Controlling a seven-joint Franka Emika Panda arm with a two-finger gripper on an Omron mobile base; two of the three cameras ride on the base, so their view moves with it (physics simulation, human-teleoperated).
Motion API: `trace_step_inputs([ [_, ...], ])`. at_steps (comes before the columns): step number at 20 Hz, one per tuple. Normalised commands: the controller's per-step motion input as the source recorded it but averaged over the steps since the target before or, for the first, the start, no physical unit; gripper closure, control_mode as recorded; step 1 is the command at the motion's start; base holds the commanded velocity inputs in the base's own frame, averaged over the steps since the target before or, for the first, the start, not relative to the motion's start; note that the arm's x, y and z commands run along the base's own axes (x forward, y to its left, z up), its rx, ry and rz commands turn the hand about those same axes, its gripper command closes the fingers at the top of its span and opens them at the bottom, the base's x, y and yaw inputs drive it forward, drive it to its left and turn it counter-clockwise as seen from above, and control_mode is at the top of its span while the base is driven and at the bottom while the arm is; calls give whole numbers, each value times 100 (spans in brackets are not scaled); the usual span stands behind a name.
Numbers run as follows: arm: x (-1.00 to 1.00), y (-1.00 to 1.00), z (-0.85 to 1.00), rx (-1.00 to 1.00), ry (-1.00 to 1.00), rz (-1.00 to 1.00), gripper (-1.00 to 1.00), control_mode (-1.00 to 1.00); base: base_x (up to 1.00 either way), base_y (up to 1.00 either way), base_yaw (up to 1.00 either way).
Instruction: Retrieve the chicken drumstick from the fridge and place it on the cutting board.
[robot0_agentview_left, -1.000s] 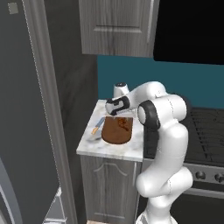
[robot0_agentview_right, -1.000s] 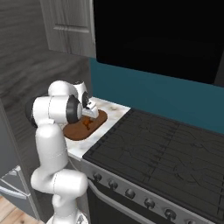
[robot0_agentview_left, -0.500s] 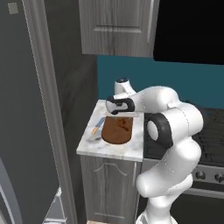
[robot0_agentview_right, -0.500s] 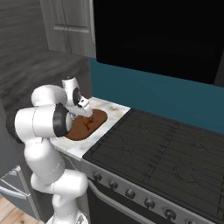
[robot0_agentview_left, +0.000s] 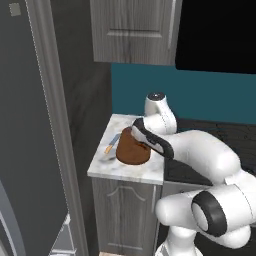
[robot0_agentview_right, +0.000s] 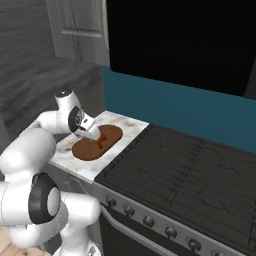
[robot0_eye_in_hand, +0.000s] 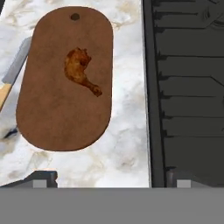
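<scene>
**Drumstick down on the board, jaws wide and clear above it**

Chicken drumstick (robot0_eye_in_hand: 81, 70) lying flat on the cutting board (robot0_eye_in_hand: 52, 113), toward the end with the hanging hole, thick end nearest that hole, thin bone end angled toward the board's stove-side long edge. Resting wholly inside the board's edge, not overhanging. Seen also from the right base camera as a small darker mark on the board (robot0_agentview_right: 98, 142), partly behind the hand.

Gripper (robot0_eye_in_hand: 109, 177) wide open, nothing between the fingertips (robot0_eye_in_hand: 40, 177); tips well apart at the bottom of the hand view, both over bare marble and the stove edge rather than over the meat. No contact with drumstick or board. Judged: release done, hand positioned up and off to one side so the meat is not dragged or nudged.

Board sitting on the marble counter (robot0_eye_in_hand: 127, 109), long side running alongside the stove (robot0_eye_in_hand: 188, 87) edge, a strip of marble between them. Knife (robot0_eye_in_hand: 13, 74) just beside the board's opposite long side, blade along the edge, handle out toward the counter's rim; whether it touches the board cannot be told. In the left base view the board (robot0_agentview_left: 131, 150) partly hidden behind the forearm, knife (robot0_agentview_left: 112, 143) to its left.

Fridge (robot0_agentview_left: 30, 150) to the left of the counter, dark side wall and thick door edge in view; interior not visible from here.

Judged state of task: placement complete as things lie. Risk low; only concern a sweep of the arm across the board on retreat.
</scene>
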Motion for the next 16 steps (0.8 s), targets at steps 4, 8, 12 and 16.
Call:
trace_step_inputs([
  [4, -100, -52, 48, 1, -13, 0, -100, -100, 0, 0, 0],
  [8, -100, -65, 37, 7, -18, 0, -100, -100, 0, 0, 0],
  [12, -100, -55, 43, 4, -17, 0, -100, -100, 0, 0, 0],
  [16, -100, -38, 52, 1, -18, 0, -100, -100, 0, 0, 0],
])
